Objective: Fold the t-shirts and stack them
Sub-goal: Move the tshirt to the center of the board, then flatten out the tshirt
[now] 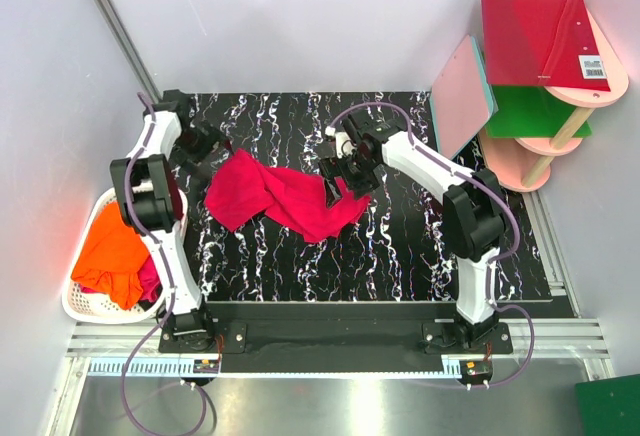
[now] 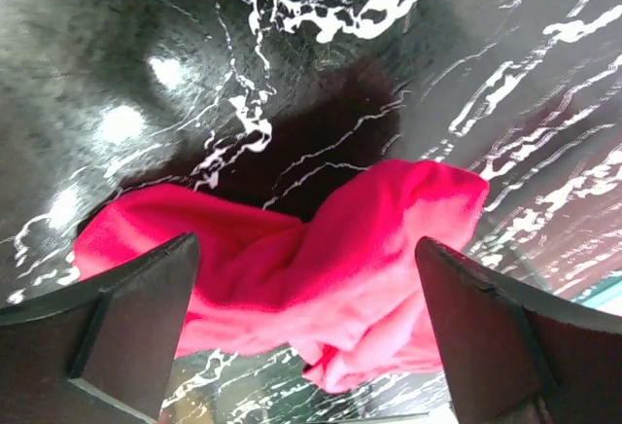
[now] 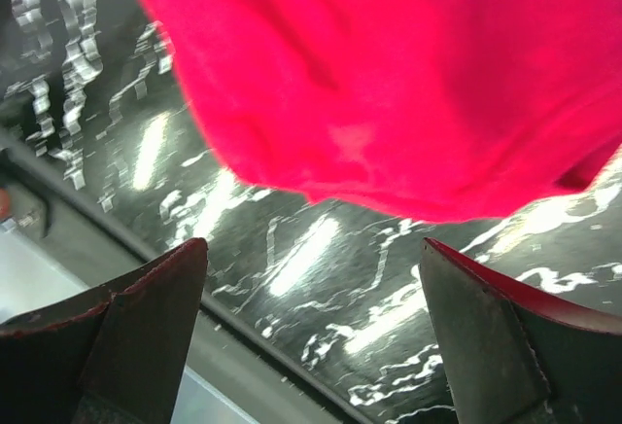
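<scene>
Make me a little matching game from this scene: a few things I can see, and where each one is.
Things:
1. crimson t-shirt
2. orange t-shirt
3. green board
4. pink square board

Places:
A. in the white basket
B. propped on edge beside the pink stand
C. crumpled on the black table
D. lying flat beneath the red board

Pairs: 1-C, 2-A, 3-D, 4-B

Bits you can't really see
Crimson t-shirt (image 3: 408, 74) just ahead of the right claw (image 3: 311, 249) is blurry and cut off up top; orange t-shirt (image 1: 105, 251) behind the left claw (image 1: 205, 143) sits half under the left arm (image 1: 155, 196).
</scene>
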Controlling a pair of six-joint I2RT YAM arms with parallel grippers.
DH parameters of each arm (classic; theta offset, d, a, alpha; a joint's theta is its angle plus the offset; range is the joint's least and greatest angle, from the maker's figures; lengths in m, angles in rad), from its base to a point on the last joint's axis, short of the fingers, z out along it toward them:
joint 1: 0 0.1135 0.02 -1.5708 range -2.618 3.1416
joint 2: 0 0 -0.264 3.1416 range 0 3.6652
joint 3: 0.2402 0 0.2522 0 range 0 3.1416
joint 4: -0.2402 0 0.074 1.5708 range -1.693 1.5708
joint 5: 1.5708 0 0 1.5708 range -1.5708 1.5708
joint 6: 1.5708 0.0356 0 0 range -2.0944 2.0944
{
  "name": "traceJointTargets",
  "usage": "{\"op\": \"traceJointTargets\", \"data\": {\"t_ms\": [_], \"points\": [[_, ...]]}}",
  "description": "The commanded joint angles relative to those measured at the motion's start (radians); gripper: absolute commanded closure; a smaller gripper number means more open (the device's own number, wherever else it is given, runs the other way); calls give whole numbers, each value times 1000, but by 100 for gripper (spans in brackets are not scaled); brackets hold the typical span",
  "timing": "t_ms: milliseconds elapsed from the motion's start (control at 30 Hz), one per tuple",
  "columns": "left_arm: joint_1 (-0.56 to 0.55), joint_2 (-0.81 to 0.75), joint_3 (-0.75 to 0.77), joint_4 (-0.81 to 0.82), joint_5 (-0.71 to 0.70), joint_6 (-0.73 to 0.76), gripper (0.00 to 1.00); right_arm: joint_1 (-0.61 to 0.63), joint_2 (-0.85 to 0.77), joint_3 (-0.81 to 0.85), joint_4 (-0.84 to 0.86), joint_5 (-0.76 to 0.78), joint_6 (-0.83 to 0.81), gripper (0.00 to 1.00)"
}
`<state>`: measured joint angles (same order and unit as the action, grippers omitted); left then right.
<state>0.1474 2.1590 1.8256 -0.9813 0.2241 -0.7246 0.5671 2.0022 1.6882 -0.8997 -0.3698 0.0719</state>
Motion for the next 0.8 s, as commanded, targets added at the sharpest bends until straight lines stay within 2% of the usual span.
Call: {"op": "traceJointTargets", "data": {"t_ms": [0,167,267,367,467,700,767], "points": [[-2,-183,31,4,-12,51,1,13,-95,-2,-30,-110,17,3],[-3,-376,-206,9,-74,126,1,97,-129,-53,-31,-126,35,5],[-2,-451,-351,13,-92,151,1,175,-92,-55,-42,-92,52,10],[0,-501,-454,30,-95,166,1,238,-33,-30,-41,-26,74,10],[-2,-522,-500,47,-86,175,1,270,36,17,-36,75,91,10],[-2,-516,-474,53,-45,212,1,326,220,160,-64,495,95,11],[0,-518,-465,53,-35,217,1,336,251,177,-56,564,101,11]]}}
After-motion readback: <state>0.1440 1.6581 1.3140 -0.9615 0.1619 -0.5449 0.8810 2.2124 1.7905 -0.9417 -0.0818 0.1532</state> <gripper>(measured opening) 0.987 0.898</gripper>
